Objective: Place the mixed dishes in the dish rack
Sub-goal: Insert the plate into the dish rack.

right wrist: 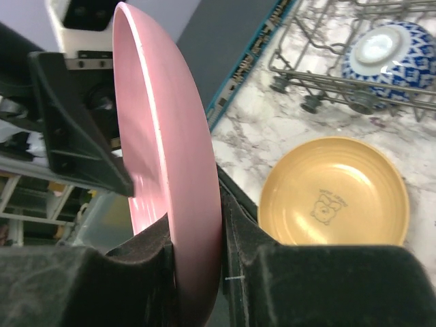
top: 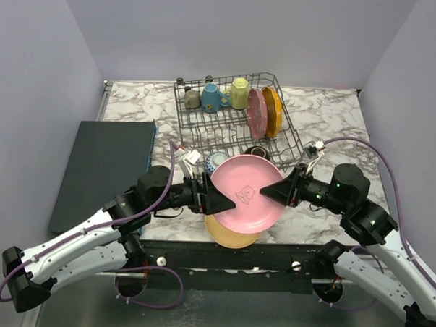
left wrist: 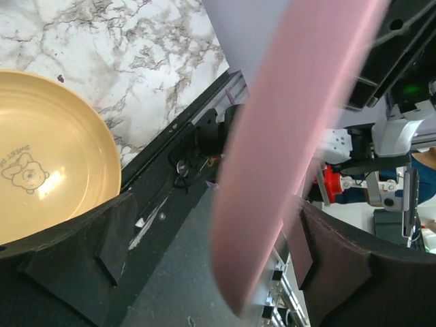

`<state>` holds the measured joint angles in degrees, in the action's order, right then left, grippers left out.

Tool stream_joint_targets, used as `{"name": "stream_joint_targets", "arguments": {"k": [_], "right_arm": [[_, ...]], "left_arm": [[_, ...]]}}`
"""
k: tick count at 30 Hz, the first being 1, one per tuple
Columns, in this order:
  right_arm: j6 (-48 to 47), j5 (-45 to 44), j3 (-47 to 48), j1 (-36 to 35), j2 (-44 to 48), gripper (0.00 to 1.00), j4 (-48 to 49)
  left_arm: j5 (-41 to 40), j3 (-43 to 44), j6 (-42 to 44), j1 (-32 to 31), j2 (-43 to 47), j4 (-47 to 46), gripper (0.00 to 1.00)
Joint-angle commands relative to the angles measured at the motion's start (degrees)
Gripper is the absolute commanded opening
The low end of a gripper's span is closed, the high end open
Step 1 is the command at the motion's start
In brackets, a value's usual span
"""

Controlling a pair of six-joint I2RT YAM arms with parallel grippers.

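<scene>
As pink plate (top: 248, 178) hovers, tabletop (top: 336, 114) looks marble; 3 lilac walls (top: 231, 34).

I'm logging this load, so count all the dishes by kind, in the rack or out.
Mugs: 3 - grey mug, blue mug, yellow mug
Plates: 4 - racked pink plate, orange plate, large pink plate, yellow plate
Bowls: 2 - blue-patterned bowl, brown bowl
Total: 9

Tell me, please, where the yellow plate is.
In the top view, the yellow plate lies flat, centrally at the near edge of the table, partly beneath the raised pink plate.
</scene>
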<state>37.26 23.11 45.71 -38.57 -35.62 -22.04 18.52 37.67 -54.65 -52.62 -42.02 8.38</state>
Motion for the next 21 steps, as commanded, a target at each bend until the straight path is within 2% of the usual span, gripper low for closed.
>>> {"name": "stream_joint_targets", "arguments": {"k": [1, 10, 21], "right_arm": [[-3.7, -6.5, 3.6, -0.3, -2.6, 0.01, -4.2], [-8.6, -14.0, 12.2, -0.2, -11.6, 0.01, -8.8], [-13.6, -27.5, 23.8, -0.3, -24.3, 0.00, -13.4]], "left_arm": [[-2.7, 3.1, 2.0, 0.1, 1.1, 2.7, 0.98], [-7.0, 7.2, 6.5, 0.1, 2.3, 10.4, 0.99], [-17.0, 13.6, 13.2, 0.1, 1.9, 24.2, 0.99]]}}
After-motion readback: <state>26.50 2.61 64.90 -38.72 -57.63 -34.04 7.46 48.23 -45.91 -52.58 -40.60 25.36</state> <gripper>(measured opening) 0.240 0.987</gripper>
